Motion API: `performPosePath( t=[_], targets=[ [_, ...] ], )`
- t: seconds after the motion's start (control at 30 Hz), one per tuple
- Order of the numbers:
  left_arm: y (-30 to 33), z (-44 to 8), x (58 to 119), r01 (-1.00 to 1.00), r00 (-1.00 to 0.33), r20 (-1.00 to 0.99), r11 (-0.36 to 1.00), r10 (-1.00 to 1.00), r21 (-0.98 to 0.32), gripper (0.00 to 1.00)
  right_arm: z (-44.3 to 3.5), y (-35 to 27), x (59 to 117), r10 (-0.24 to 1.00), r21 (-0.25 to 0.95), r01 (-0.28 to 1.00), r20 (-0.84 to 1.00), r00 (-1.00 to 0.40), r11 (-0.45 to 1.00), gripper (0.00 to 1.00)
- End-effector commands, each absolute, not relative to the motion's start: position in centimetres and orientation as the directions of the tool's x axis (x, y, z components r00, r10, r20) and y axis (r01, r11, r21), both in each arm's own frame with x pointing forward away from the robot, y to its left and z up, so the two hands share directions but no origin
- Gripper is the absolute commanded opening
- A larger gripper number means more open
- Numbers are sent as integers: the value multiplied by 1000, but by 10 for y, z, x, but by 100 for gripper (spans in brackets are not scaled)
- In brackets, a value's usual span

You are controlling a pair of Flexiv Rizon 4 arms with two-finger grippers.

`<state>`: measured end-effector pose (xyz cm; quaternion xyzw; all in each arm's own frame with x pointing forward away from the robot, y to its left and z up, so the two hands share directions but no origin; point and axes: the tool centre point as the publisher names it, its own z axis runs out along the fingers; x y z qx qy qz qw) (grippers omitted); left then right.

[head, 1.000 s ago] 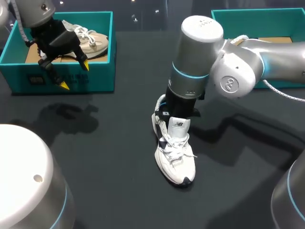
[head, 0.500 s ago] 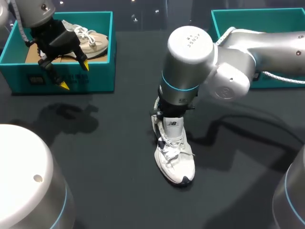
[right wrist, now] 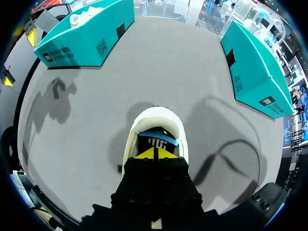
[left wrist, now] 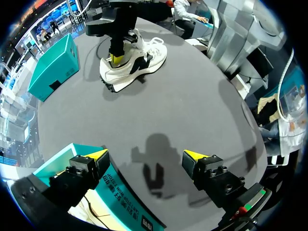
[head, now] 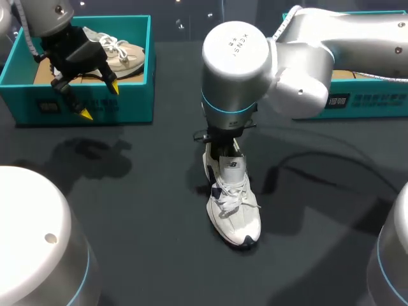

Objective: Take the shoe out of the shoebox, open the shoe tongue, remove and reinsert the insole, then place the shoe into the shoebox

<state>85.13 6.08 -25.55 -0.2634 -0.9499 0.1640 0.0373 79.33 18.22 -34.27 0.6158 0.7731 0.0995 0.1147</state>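
My right arm has swung left since a second ago; my right gripper (right wrist: 156, 153), tips pressed together, sits in the heel opening of the shoe (head: 234, 213). The shoe is unmoved, standing on the table right of the left shoebox (head: 131, 102), long axis far-to-near, toe toward the near edge. My left gripper (head: 99, 101) hangs spread above that box.

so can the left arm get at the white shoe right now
Probably only the toe of the white shoe: the left gripper hangs open by the teal shoebox; the right gripper fills its heel opening.
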Motion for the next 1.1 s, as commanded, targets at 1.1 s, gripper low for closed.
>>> performPosePath(
  t=[1.1],
  targets=[
    [61, -255, 851, 489, -858, -15, 808, 513, -330, 100, -443, 188, 786, 979, 88, 981, 92, -183, 176, 0]
  ],
)
